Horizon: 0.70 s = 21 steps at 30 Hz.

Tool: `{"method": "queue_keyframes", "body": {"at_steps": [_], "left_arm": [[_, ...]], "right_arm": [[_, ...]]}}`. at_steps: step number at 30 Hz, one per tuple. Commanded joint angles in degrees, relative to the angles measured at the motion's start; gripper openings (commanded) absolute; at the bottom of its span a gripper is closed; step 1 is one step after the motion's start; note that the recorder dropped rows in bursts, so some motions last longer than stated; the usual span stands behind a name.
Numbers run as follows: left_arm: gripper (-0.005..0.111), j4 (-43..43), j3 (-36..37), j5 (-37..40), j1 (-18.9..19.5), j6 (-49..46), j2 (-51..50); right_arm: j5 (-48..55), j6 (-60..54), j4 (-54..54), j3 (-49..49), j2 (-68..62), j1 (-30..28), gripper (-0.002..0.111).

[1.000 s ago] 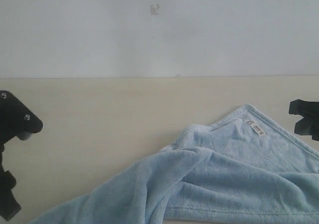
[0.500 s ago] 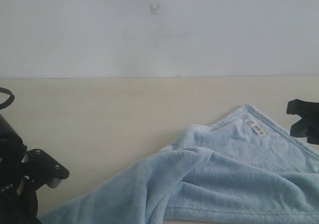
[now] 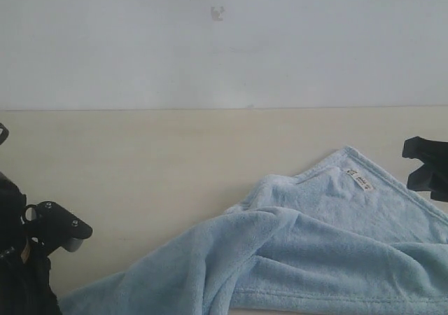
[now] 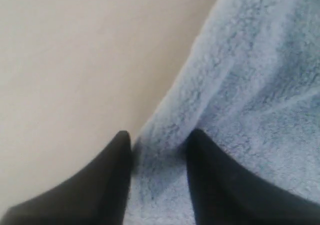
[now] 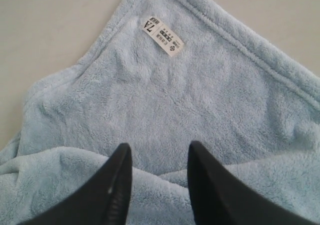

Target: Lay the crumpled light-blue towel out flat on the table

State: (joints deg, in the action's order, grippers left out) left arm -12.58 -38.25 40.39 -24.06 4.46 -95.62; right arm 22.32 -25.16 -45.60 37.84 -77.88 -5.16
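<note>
Down in the bottom-left corner of the exterior view, the black left gripper [image 3: 59, 227] sits low, just beside the near tip of the big pale light-blue plush towel [image 3: 315, 252]. The towel lies bunched in thick folds over the right and near part of the wide, pale beige wood-look table [image 3: 154, 161]. Its far corner, the one with the small white printed tag [image 3: 361, 182], points toward the plain white wall [image 3: 224, 49]. The black right gripper [image 3: 425, 166] pokes in from the right edge near that tagged corner, apparently clear of the cloth. My guess is each arm is lined up on its own end so the two can pull the thing out flat, which it clearly isn't yet. The left wrist view gives what the exterior one can't. There the left gripper [image 4: 160, 135] has a finger on either side of a fluffy ridge at the towel's edge, with bare table right alongside. Cloth fills the gap, but whether it's pinched or only straddled, I honestly can't tell. In the right wrist view the right gripper [image 5: 159, 146] has its jaws apart, holding nothing, poised over the towel. The tag and the stitched hem [image 5: 240, 40] are out ahead of it. This view also shows that corner lying fairly flat, with a fat fold bulging close to the fingers.
</note>
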Motion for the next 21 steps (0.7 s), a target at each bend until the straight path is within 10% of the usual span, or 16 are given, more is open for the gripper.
{"method": "queue_keyframes", "body": {"at_steps": [1,5,13,21], "left_arm": [[0.004,-0.85,-0.68,1.19,0.19,0.16,-0.05],[0.004,-7.62,-0.92,2.44,0.19,4.51,-0.05],[0.004,-48.46,-2.46,16.14,0.19,47.68,-0.05],[0.004,-49.81,-2.46,2.48,0.19,46.02,-0.16]], "right_arm": [[-0.67,-0.27,-0.25,-0.05,0.02,0.10,0.036],[-0.67,-0.27,-0.25,-0.05,0.02,0.10,0.036],[-0.67,-0.27,-0.25,-0.05,0.02,0.10,0.036],[-0.47,-2.09,-0.25,-0.05,0.02,0.10,0.036]]}}
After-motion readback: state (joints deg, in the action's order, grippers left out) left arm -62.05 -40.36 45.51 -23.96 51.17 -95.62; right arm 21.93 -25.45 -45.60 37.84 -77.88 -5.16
